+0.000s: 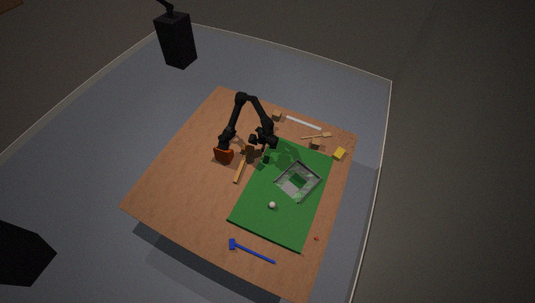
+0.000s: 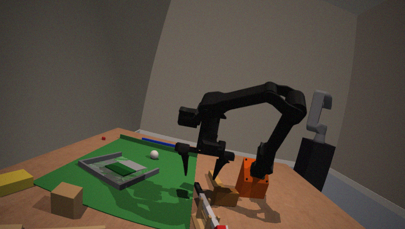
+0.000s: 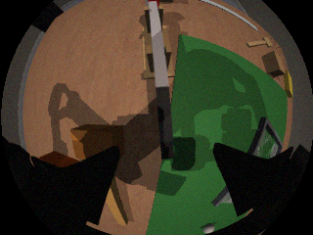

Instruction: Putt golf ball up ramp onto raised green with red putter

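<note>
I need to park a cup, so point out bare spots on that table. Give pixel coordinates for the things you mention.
Bare wood: between the blue putter (image 1: 255, 253) and orange base block (image 1: 224, 156). Crowded: under the claw (image 2: 199, 177) (image 3: 167, 151), around the wooden stand (image 3: 145, 59); also the far corner by the yellow block (image 1: 339, 153).

Arm (image 1: 245, 98) (image 2: 247, 99): matte black, chunky rounded joints, 2 tapered, pointed black fingers (image 2: 185, 164); orange block base (image 1: 218, 156) (image 2: 257, 192), dark screws.
</note>
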Robot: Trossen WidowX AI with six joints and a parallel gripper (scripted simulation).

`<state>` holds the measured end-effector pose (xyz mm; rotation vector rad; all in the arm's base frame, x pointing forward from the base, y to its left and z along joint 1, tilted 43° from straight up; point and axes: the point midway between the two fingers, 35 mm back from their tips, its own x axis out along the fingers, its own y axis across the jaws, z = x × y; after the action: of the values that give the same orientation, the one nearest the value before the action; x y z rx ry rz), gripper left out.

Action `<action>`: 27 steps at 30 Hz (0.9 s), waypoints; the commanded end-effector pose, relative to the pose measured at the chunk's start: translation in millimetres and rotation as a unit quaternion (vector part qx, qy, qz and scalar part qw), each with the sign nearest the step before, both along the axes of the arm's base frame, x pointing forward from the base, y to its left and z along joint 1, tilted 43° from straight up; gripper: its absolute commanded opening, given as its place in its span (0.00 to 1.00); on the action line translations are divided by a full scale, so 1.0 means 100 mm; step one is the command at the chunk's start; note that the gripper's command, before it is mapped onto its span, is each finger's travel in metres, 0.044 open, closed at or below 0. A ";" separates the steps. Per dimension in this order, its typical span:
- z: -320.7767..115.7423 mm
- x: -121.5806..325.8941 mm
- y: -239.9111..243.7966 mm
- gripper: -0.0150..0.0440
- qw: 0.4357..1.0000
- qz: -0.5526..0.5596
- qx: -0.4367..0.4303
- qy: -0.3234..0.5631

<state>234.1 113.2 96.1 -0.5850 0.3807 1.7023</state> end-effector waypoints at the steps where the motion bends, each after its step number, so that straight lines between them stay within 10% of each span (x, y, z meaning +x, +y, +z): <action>1: 0.16 -0.03 0.10 1.00 0.999 0.027 0.026 -0.014; 27: -0.21 -0.08 0.44 1.00 0.999 0.027 0.027 -0.014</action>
<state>227.5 154.5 77.5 -0.5935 0.2965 1.7468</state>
